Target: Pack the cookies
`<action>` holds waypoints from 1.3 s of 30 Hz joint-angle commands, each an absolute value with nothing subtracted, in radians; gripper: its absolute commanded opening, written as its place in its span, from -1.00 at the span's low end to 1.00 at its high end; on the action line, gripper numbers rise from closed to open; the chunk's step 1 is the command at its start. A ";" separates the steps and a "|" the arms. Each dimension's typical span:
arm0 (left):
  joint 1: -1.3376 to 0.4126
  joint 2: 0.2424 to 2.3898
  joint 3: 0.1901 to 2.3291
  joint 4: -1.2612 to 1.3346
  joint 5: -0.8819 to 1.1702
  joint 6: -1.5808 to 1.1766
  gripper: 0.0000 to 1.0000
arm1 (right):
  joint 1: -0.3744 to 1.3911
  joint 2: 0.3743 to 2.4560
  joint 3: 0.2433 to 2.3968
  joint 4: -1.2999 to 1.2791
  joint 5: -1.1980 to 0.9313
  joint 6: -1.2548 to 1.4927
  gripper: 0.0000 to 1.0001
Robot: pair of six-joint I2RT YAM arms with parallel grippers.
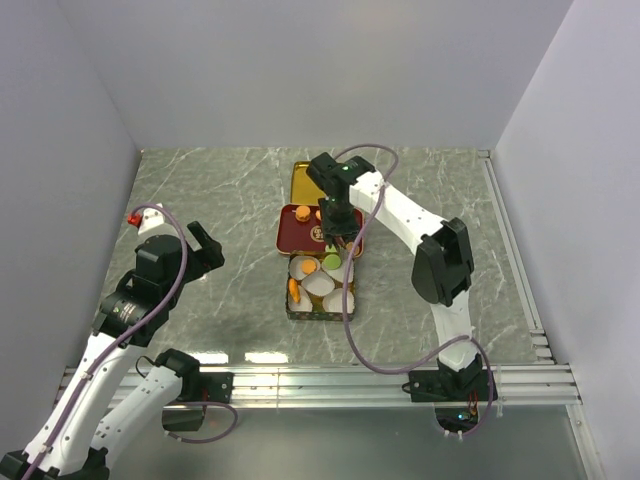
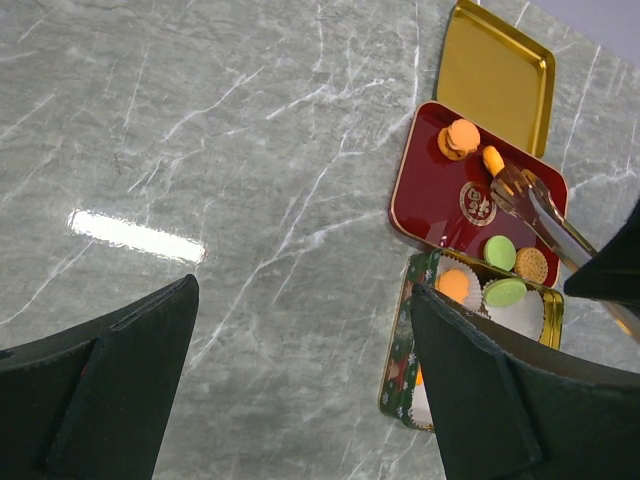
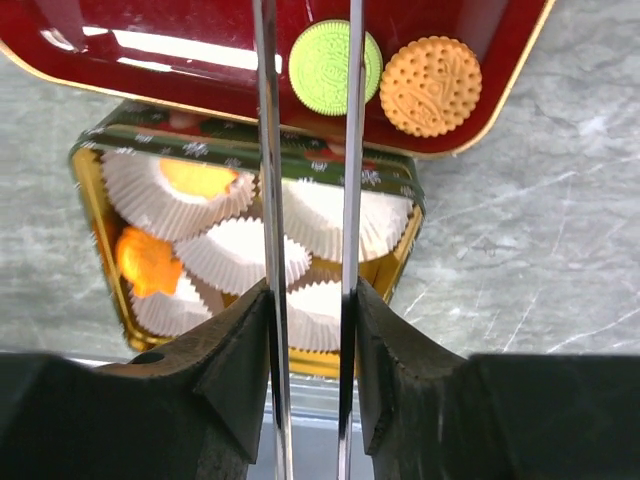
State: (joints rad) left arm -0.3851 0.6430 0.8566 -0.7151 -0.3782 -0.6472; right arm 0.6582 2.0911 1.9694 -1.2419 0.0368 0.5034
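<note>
**Lining up the next pick**

Your left gripper (image 2: 303, 300) is idling with its fingers spread, clear of the work. Your right gripper (image 3: 310, 300) is clamping tongs (image 3: 268, 150), reaching over the tin (image 3: 240, 140) of paper cups (image 3: 240, 255), some holding cookies (image 3: 197, 178), past the green cookie (image 3: 335, 67) and round biscuit to the orange cookie farther back on the red tray (image 3: 200, 12).

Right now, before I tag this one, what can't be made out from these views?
- Right wrist view: the tongs run off the top edge, so their tips are cut off.
- Top view: the tongs cannot be made out under the right end effector.
- Left wrist view: a finger of the left end effector hides much of the tin.
</note>
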 commanded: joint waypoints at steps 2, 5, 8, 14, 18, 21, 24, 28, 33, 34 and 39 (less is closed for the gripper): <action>-0.380 0.632 0.858 -0.677 -0.367 -0.632 0.86 | 0.657 1.964 1.951 -1.236 0.060 0.529 -0.22; -0.380 0.630 0.859 -0.673 -0.364 -0.632 0.86 | 0.658 1.927 1.936 -1.238 0.061 0.543 -0.23; -0.380 0.632 0.859 -0.675 -0.362 -0.630 0.86 | 0.660 1.890 1.918 -1.238 0.061 0.557 -0.24; -0.383 0.640 0.861 -0.676 -0.362 -0.630 0.85 | 0.669 1.809 1.885 -1.243 0.072 0.584 -0.24; -0.388 0.640 0.859 -0.676 -0.364 -0.632 0.86 | 0.670 1.760 1.847 -1.233 0.077 0.600 -0.24; -0.397 0.638 0.859 -0.678 -0.365 -0.632 0.86 | 0.670 1.726 1.796 -1.210 0.072 0.614 -0.19; -0.403 0.640 0.861 -0.681 -0.368 -0.637 0.86 | 0.672 1.718 1.772 -1.193 0.067 0.618 -0.07; -0.408 0.634 0.859 -0.684 -0.373 -0.638 0.86 | 0.672 1.755 1.782 -1.180 0.074 0.618 -0.02; -0.408 0.624 0.861 -0.683 -0.374 -0.640 0.86 | 0.672 1.818 1.805 -1.169 0.087 0.611 0.01; -0.407 0.623 0.861 -0.683 -0.376 -0.641 0.86 | 0.672 1.842 1.822 -1.176 0.092 0.609 0.04; -0.410 0.621 0.861 -0.686 -0.377 -0.643 0.86 | 0.672 1.926 1.873 -1.190 0.114 0.600 0.12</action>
State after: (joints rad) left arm -0.4034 0.6300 0.8566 -0.7151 -0.3714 -0.6476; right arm 0.6651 1.8942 1.8111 -1.2007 0.0780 0.6056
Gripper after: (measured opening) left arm 0.930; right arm 0.558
